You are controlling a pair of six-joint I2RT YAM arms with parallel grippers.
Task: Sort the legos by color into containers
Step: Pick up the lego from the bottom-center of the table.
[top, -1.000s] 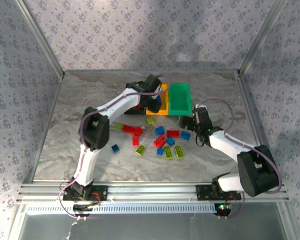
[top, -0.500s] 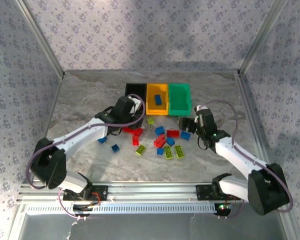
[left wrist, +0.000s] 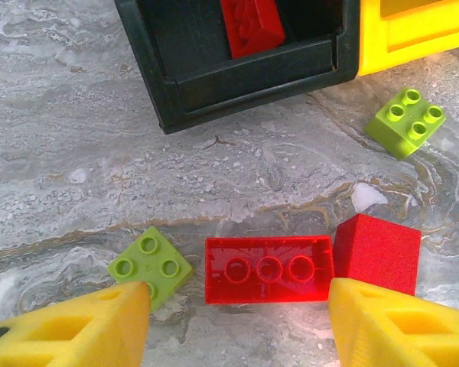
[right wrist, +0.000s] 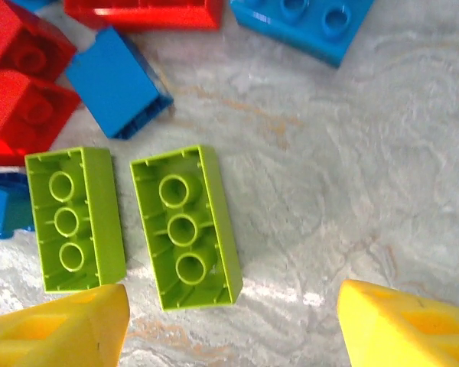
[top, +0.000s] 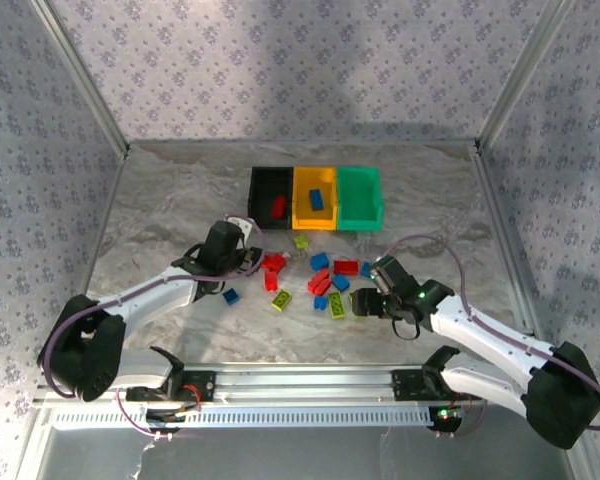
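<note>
Jaws wide, nothing held
A long red plastic brick point(left wrist: 268, 269) is framed by the left gripper point(left wrist: 237, 313), a long lime plastic brick point(right wrist: 185, 225) by the right gripper point(right wrist: 233, 306).

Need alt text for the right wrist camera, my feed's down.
The right gripper hangs open over a yellow-green brick lying underside up on the marbled table, with a second yellow-green brick parallel beside it, also underside up. Red bricks and blue bricks lie scattered beyond them.
</note>
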